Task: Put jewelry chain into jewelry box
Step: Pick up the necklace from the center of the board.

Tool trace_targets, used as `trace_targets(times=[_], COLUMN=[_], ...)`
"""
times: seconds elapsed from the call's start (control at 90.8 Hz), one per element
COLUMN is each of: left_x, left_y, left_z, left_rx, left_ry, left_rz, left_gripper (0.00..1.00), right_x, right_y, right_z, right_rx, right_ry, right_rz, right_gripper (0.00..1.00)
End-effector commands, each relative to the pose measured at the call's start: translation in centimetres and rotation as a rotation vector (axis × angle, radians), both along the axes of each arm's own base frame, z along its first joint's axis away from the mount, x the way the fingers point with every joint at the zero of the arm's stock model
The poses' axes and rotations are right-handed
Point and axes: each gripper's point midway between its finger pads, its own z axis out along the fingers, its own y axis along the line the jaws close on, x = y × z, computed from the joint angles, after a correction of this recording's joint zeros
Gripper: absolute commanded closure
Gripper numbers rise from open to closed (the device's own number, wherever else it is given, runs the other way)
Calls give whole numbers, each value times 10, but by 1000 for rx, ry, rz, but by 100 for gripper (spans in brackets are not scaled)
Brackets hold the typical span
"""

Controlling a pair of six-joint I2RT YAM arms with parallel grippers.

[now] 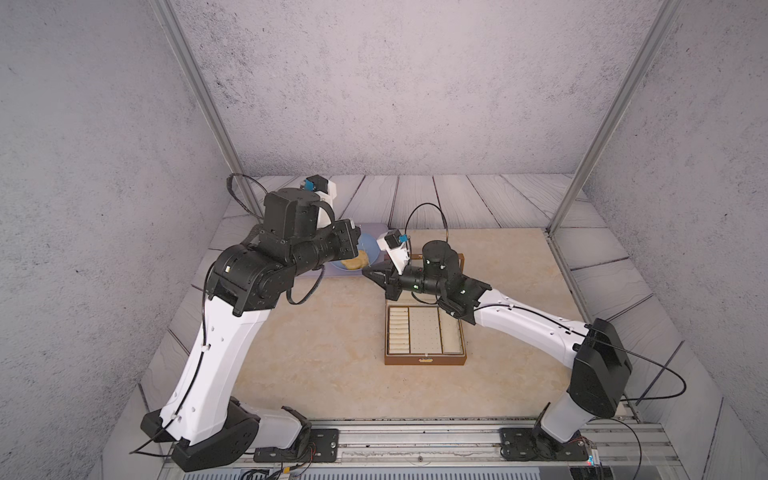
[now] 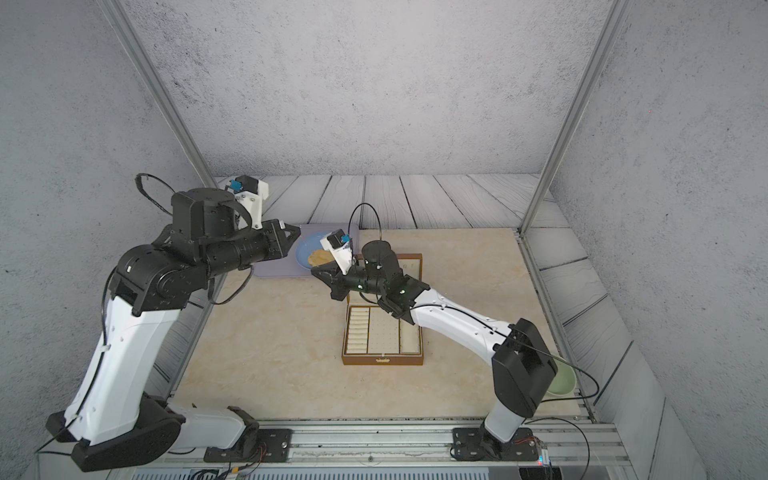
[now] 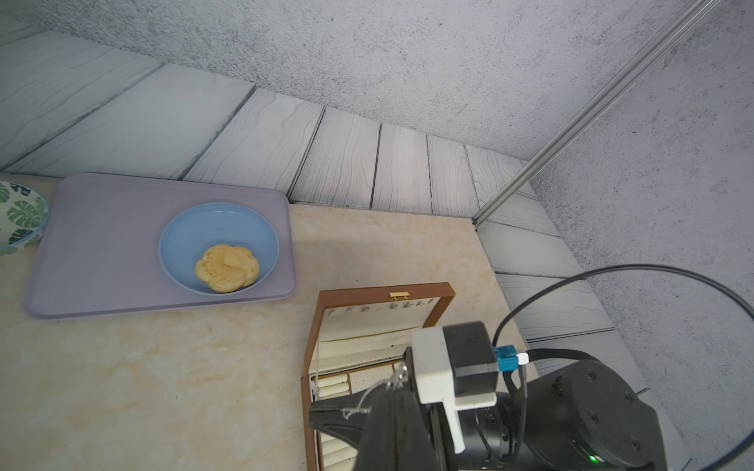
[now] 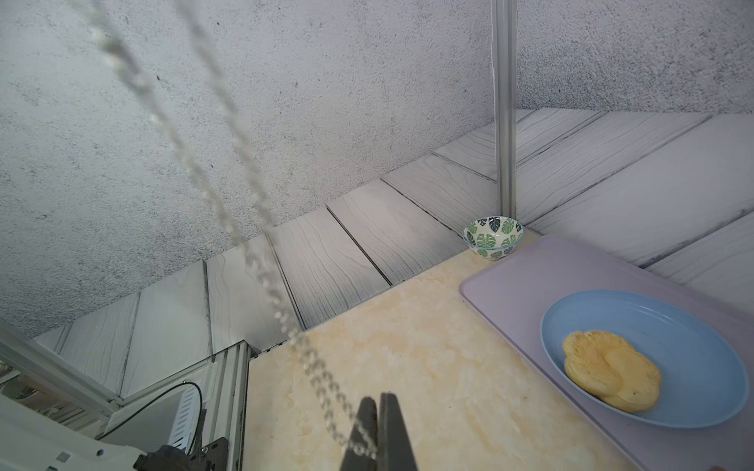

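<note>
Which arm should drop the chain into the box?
Right. The right claw is shut on the chain, just beside the open box. The left claw hangs farther off, by the tray.

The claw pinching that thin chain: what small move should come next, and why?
Probably swing the right gripper over the open jewelry box, then lower it. Its jaws are shut on the jewelry chain, but its fingertips sit just outside the box's rim, so letting go here would likely drop the chain onto the table.
</note>
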Motion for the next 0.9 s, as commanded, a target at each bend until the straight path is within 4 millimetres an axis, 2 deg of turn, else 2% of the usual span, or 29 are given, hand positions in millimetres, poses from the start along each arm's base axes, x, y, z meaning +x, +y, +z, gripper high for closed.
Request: trace_targets(times=[0.0,0.143,0.275,0.462,0.627,0.682,0.804,0.892], left_x=[0,2,4,9,17,20,24,26], left_y=[14,22,18,-4,-19,-24,-37,-44], left_z=[-1,-21,-54,-98,-132,-141,-154,-162], left_rx=[13,-36,-94,-264,-355,-381,-422,-432], left_ry=[-32,-22,30,109,167,186,224,254], left_rz=[54,105,122,99,90,86,53,41], left_gripper=[100,100,100,100,100,90,78,76], right_x=[-2,2,7,8,11,12,10,8], right_y=[-13,-30,-53,-86,-116,-125,-143,-155], right_z=[10,1,-12,-29,-33,-33,-31,-32], right_rx=[3,-59,-139,-247,-319,-335,-357,-371], right_ry=[-22,-26,-35,-45,-73,-84,-106,-126], right_rz=[-49,-133,-230,-345,-459,-489,-542,-577], right_gripper=[100,100,100,100,100,100,100,100])
